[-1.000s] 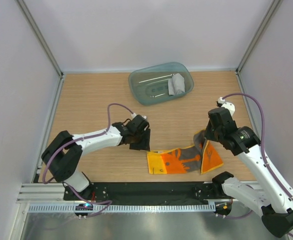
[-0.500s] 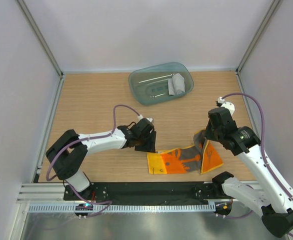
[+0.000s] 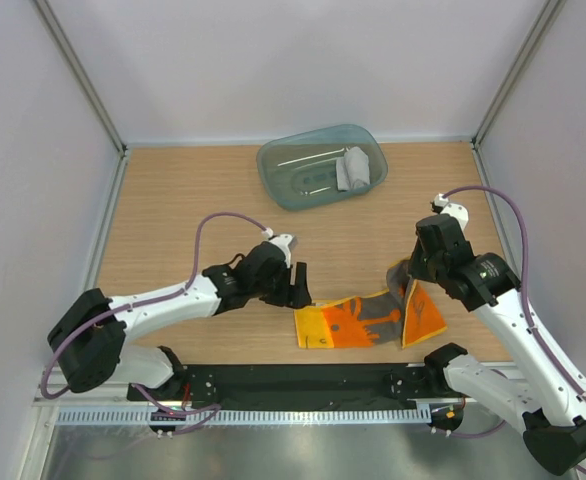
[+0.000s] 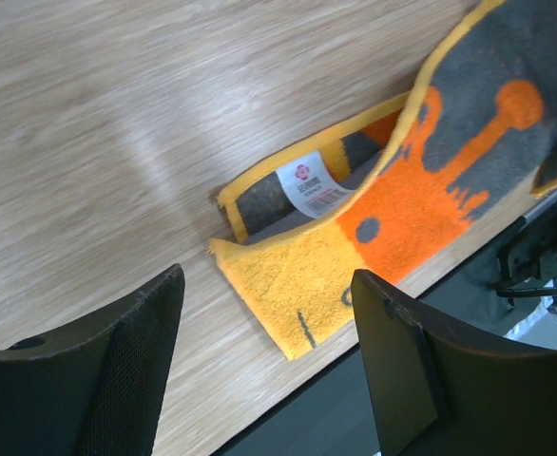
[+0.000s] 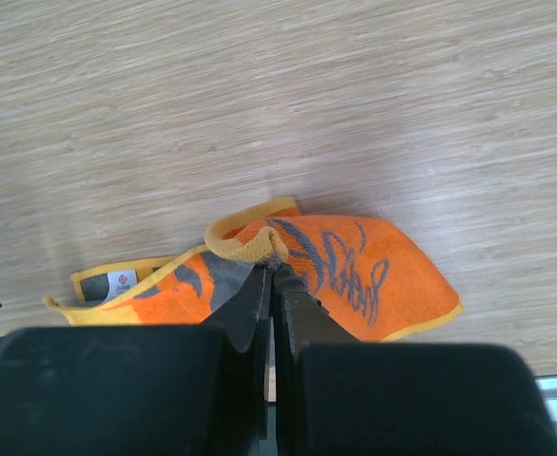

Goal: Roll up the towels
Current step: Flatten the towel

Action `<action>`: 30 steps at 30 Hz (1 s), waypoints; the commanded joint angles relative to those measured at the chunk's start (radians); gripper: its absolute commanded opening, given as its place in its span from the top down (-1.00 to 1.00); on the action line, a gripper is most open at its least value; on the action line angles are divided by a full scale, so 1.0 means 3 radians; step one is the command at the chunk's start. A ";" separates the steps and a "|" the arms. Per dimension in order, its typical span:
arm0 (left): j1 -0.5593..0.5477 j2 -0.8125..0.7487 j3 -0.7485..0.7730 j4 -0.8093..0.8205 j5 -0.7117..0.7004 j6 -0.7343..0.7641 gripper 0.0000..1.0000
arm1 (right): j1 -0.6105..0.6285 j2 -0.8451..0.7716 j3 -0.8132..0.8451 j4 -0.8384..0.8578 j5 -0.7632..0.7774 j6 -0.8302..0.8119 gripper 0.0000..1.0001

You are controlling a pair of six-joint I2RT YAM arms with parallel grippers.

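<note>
The yellow-orange towel [image 3: 368, 320] lies on the wooden tabletop [image 3: 173, 200] in the lower middle of the overhead frame. It is partly folded, with its white label [image 4: 309, 185] showing at the left end. The right hand [image 5: 271, 273] pinches a raised fold at the towel's right edge — fingers closed tight on the cloth. The left hand [image 4: 264, 285] hovers just beside the towel's left corner, fingers spread wide and holding nothing. The grey towel [image 3: 354, 170] sits bunched in the teal tray [image 3: 283, 160] — upper middle of the frame, well apart.

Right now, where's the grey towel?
In the top view, the grey towel lies at the right end of the teal tray, near the far edge of the table.
</note>
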State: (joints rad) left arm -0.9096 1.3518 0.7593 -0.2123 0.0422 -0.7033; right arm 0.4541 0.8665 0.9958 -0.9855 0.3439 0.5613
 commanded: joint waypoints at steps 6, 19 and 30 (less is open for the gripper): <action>-0.0020 0.0223 -0.0102 0.0314 0.0054 0.0089 -0.36 | -0.0010 0.0021 -0.0001 0.0161 -0.0021 -0.0005 0.98; -0.0041 0.0454 -0.0169 0.0661 0.0176 0.0110 -0.19 | -0.0005 0.0067 -0.0067 0.0202 -0.0057 0.0000 0.98; -0.0051 0.0475 -0.0159 0.0667 0.0146 0.0089 0.84 | -0.0011 0.0098 -0.0042 0.0202 -0.0062 0.0000 0.98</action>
State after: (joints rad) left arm -0.9184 1.5318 0.7078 -0.0483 0.0906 -0.6804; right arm 0.4541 0.8970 0.9741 -0.9527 0.3195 0.5617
